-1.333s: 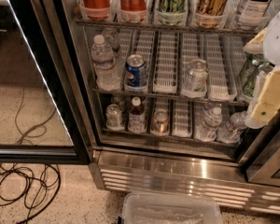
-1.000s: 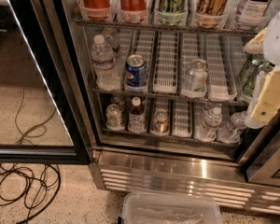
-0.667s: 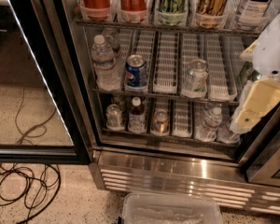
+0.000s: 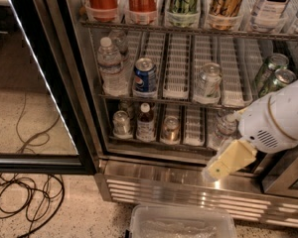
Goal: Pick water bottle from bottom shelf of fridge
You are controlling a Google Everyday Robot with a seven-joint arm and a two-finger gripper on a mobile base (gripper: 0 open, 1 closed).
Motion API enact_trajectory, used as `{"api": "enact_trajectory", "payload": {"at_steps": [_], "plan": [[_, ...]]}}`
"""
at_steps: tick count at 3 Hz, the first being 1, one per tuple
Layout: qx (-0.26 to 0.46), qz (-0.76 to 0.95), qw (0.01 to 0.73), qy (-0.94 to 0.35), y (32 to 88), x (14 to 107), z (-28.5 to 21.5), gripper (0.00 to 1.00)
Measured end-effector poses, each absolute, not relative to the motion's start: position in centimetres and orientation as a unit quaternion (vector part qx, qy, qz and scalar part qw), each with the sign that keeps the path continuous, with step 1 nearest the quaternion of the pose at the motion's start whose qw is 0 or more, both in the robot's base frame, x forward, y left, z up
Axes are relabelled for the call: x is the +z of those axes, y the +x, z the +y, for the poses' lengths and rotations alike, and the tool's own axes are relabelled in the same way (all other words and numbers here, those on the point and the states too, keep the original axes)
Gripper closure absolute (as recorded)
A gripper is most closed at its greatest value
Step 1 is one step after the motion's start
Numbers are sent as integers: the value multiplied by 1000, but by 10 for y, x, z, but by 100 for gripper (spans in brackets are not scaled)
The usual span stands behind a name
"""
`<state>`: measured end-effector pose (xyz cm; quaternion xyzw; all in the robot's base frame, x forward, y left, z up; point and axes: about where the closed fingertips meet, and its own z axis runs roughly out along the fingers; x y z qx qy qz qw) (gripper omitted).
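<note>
The fridge point(image 4: 159, 185) stands open, its glass door point(image 4: 42, 88) swung to the left. The bottom shelf point(image 4: 193, 127) has white slotted lanes. From the left it holds a silver can point(image 4: 121, 123), a brown-drink bottle point(image 4: 145, 123) and another can point(image 4: 170, 129). The small clear water bottle point(image 4: 219, 129) is at its right end, partly hidden by my arm. My gripper point(image 4: 216, 170), pale yellow on a white wrist point(image 4: 280, 120), hangs in front of the steel base, just below and right of the water bottle and apart from it.
The middle shelf holds a taller clear bottle point(image 4: 111, 66), a Pepsi can point(image 4: 145, 76), a pale silver can point(image 4: 208, 81) and green cans point(image 4: 270, 73). A clear plastic bin point(image 4: 181, 224) sits on the floor in front. Black cables point(image 4: 25, 197) lie at the lower left.
My arm and gripper have moved down and to the left, from the right edge beside the middle shelf to the front of the bottom shelf's right end.
</note>
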<state>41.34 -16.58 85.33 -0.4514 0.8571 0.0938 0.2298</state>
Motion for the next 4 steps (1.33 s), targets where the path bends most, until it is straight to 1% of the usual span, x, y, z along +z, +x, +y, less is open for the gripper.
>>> {"api": "enact_trajectory", "payload": {"at_steps": [1, 2, 3, 4], "plan": [[101, 857, 263, -431, 425, 856, -158, 0], [100, 857, 263, -432, 425, 856, -158, 0], [116, 858, 284, -413, 426, 847, -153, 0], [159, 863, 316, -362, 418, 804, -153, 0]]}}
